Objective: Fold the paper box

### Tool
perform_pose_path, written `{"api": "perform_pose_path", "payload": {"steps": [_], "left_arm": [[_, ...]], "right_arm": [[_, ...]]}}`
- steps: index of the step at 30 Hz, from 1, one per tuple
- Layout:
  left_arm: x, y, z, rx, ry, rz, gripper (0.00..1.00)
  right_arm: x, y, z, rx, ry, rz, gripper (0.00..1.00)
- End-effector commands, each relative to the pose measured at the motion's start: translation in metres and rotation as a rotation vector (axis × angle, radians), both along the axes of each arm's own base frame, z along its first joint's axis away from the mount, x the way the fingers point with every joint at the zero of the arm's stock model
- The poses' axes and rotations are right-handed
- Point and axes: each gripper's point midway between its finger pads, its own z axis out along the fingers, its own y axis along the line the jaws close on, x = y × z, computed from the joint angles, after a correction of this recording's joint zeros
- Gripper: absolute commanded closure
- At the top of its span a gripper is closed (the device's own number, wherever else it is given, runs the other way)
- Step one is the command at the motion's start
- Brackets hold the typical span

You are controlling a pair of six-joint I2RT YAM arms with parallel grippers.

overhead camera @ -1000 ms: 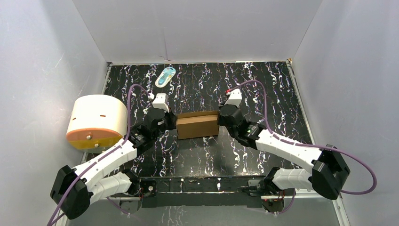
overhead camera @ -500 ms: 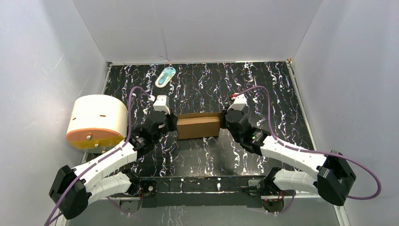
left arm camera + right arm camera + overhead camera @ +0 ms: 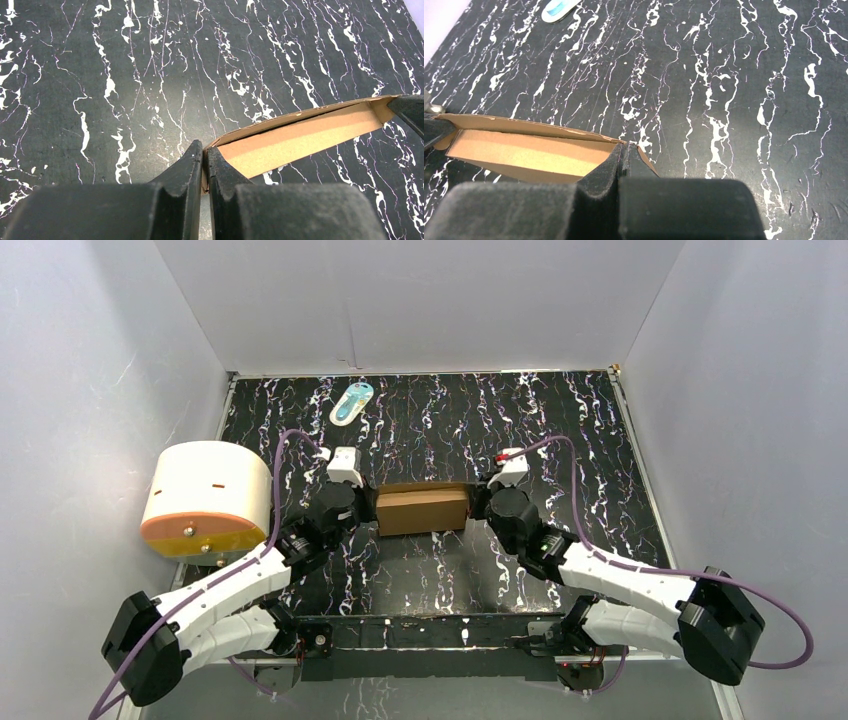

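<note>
1 paper box [image 3: 421, 510], 1 cylinder [image 3: 205, 498], 1 packet [image 3: 351, 402], 2 tools: left tool [image 3: 204, 152], right tool [image 3: 624, 149].

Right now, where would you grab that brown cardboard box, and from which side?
Probably by its thin end walls, one from each side: the paper box is long and shallow, and the left gripper and right gripper pinch those walls.

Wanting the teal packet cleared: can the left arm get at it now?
Probably not yet: the left gripper is shut on the paper box. The mat toward the teal packet looks bare, so it likely could after letting go.
</note>
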Motion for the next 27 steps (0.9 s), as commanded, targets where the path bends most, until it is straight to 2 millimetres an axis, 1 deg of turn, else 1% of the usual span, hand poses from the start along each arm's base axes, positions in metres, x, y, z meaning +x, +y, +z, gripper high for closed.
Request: {"api": "perform_pose_path", "payload": {"steps": [1,8,15,18,23,27], "left_arm": [[-0.007,-0.01,0.001,-0.016,-0.012,-0.053,0.94],[-0.013,-0.012,-0.005,-0.01,-0.027,-0.08,0.92],[-0.017,-0.012,-0.007,-0.005,-0.063,-0.079,0.92],[-0.017,-0.012,-0.011,0.021,-0.072,-0.081,0.92],[-0.022,-0.012,-0.027,0.041,-0.091,-0.059,0.92],[-0.023,-0.013,-0.023,0.016,-0.138,-0.031,0.92]], "right_arm": [[-0.015,0.004,-0.019,-0.042,0.005,0.092,1.0],[-0.02,0.006,-0.027,-0.018,-0.004,0.119,1.0],[-0.023,0.005,-0.026,0.005,-0.04,0.123,0.99],[-0.024,0.004,-0.028,0.005,-0.045,0.128,0.99],[-0.027,0.005,-0.031,0.019,-0.057,0.137,0.99],[-0.027,0.012,-0.03,0.031,-0.07,0.163,0.98]]}}
